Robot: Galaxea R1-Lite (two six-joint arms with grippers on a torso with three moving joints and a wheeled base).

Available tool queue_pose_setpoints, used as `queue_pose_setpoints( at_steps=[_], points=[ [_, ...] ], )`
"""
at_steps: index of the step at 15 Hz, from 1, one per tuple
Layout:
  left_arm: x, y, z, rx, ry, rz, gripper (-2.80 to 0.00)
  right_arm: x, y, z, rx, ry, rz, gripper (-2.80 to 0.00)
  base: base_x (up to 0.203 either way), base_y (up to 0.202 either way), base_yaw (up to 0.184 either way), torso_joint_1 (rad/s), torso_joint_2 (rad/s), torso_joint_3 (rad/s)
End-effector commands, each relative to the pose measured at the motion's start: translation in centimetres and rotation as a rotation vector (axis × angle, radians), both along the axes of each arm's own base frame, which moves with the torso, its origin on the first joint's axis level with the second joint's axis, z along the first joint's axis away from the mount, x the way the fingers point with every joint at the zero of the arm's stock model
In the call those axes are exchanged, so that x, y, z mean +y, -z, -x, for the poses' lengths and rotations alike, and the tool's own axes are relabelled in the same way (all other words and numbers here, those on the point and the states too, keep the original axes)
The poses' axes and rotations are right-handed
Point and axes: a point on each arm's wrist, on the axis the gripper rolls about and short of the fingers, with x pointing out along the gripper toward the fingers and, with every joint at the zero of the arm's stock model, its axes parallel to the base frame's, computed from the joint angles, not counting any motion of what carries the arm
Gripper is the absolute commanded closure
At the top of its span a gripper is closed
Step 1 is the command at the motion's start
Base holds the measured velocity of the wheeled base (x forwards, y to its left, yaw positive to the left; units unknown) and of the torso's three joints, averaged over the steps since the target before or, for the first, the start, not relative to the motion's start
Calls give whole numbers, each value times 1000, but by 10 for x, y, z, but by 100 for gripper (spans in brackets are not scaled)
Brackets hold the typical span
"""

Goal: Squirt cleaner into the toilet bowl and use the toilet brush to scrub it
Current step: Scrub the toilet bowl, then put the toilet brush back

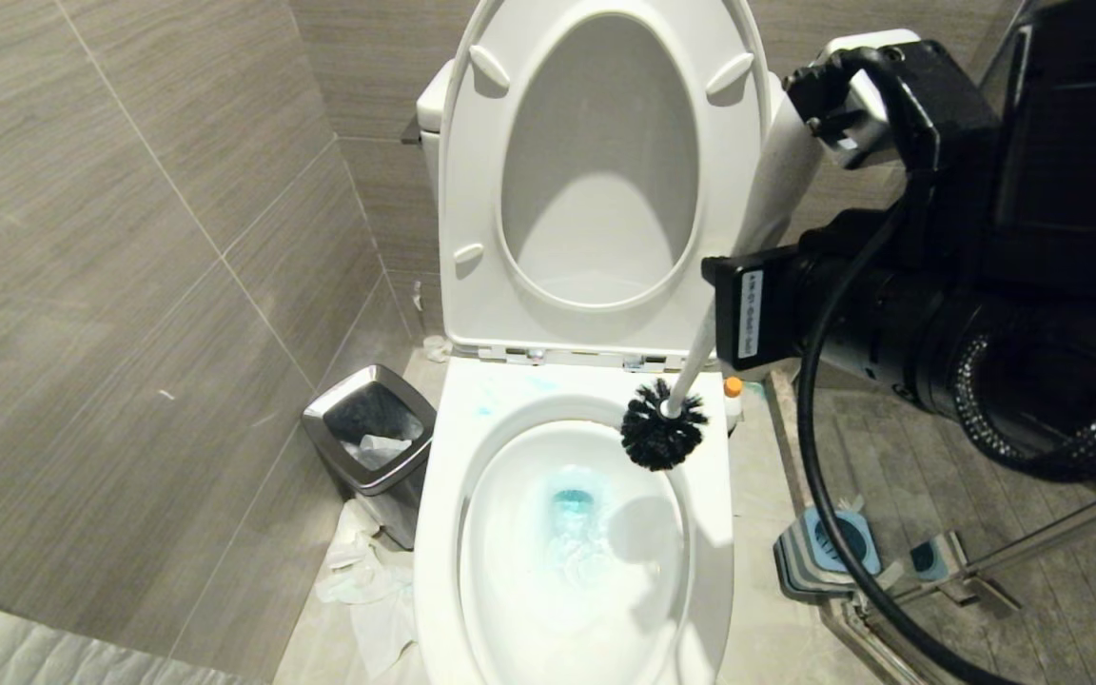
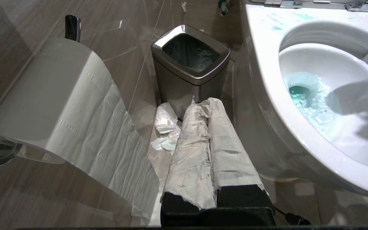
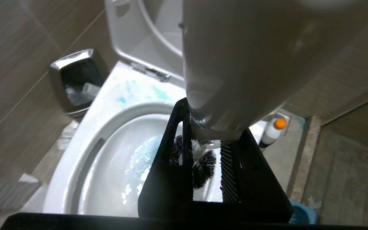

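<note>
My right claw point(image 3: 208, 150) grips the toilet brush point(image 1: 664, 433) by its handle, its dark head right of centre over the toilet bowl point(image 1: 434, 533), blue cleaner point(image 1: 572, 518) pooled below, while my left claw point(image 2: 208, 105) rests closed.

In the head view, the right hand point(image 1: 733, 285) is in plain view, its fingers at the handle of the toilet brush point(image 1: 664, 433). The toilet bowl point(image 1: 443, 533) runs off the bottom edge. The white bottle point(image 1: 732, 404) shows its orange cap and upper body beyond the rim.
</note>
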Motion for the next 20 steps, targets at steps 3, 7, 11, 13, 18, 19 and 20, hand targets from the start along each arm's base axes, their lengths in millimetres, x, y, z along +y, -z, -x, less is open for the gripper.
queue_pose_setpoints(
  at_steps=[3, 7, 11, 13, 18, 19, 20],
  points=[
    [0, 2, -1, 7, -1, 0, 0, -28, -18, -23, -43, 127, -40, 0, 0, 0, 0, 0, 0, 0],
    [0, 2, -1, 8, -1, 0, 0, -74, -30, -48, -57, 226, -58, 0, 0, 0, 0, 0, 0, 0],
    [0, 2, -1, 8, -1, 0, 0, -144, -18, -69, -16, 297, -57, 0, 0, 0, 0, 0, 0, 0],
    [0, 2, -1, 8, -1, 0, 0, -175, 1, -69, 41, 313, -67, 0, 0, 0, 0, 0, 0, 0],
    [0, 2, -1, 8, -1, 0, 0, -228, 61, -69, 141, 355, -95, 0, 0, 0, 0, 0, 0, 0],
    [0, 2, -1, 7, -1, 0, 0, -234, 76, -74, 155, 367, -97, 0, 0, 0, 0, 0, 0, 0],
    [0, 2, -1, 8, -1, 0, 0, -240, 90, -79, 168, 380, -100, 0, 0, 0, 0, 0, 0, 0]
  ],
)
